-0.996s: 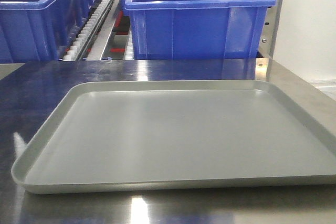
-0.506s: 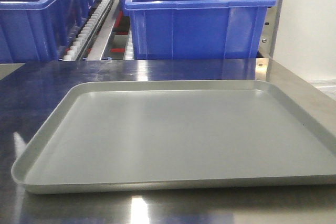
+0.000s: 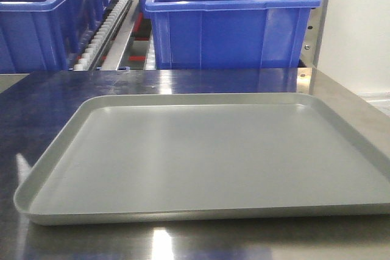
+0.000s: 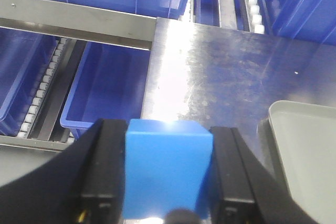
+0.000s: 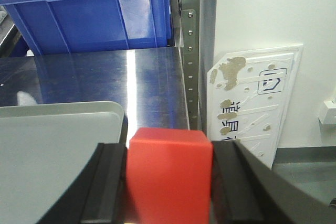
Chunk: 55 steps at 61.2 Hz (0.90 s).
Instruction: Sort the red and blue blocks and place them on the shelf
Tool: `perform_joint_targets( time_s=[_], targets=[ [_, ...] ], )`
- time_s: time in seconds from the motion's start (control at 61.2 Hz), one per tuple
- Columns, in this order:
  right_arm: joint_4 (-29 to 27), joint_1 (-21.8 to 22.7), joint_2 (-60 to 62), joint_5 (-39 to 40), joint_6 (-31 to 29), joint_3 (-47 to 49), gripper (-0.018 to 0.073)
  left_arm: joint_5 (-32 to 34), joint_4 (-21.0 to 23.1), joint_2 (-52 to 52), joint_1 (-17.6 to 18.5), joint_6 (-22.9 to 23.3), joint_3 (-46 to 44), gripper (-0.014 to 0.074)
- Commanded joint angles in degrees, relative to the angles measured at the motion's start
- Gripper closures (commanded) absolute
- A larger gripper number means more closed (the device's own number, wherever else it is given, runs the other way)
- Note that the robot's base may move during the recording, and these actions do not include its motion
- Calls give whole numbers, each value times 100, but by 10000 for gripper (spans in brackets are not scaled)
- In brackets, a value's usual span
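In the left wrist view my left gripper (image 4: 169, 169) is shut on the blue block (image 4: 168, 166), held above the left part of the steel tabletop (image 4: 220, 72). In the right wrist view my right gripper (image 5: 169, 174) is shut on the red block (image 5: 169, 174), held over the tabletop's right edge, beside the grey tray (image 5: 52, 145). The shelf shows its steel front rail (image 4: 73, 19) and white roller tracks (image 4: 44, 85) to the left, and its rollers (image 3: 106, 28) behind the table in the front view. Neither gripper shows in the front view.
The shallow grey tray (image 3: 207, 150) lies bare on the steel tabletop (image 3: 183, 80). Large blue bins (image 3: 228, 19) stand behind it, and another blue bin (image 4: 107, 90) sits on a lower tier. A perforated steel upright (image 5: 189, 45) and a white wall panel (image 5: 252, 103) stand at the right.
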<state>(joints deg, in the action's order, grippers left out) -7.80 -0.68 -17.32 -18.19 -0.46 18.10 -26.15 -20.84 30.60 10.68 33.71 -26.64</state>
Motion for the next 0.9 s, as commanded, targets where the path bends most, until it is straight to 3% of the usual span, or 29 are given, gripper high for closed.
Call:
perform_joint_targets(
  time_s=[0.0,0.882],
  targets=[
    [41,29,-29,464,-17,184,510,386,-88,5,-8,27,-168,475],
    [41,29,-29,464,-17,184,510,386,-88,5,-8,27,-168,475]
  ],
)
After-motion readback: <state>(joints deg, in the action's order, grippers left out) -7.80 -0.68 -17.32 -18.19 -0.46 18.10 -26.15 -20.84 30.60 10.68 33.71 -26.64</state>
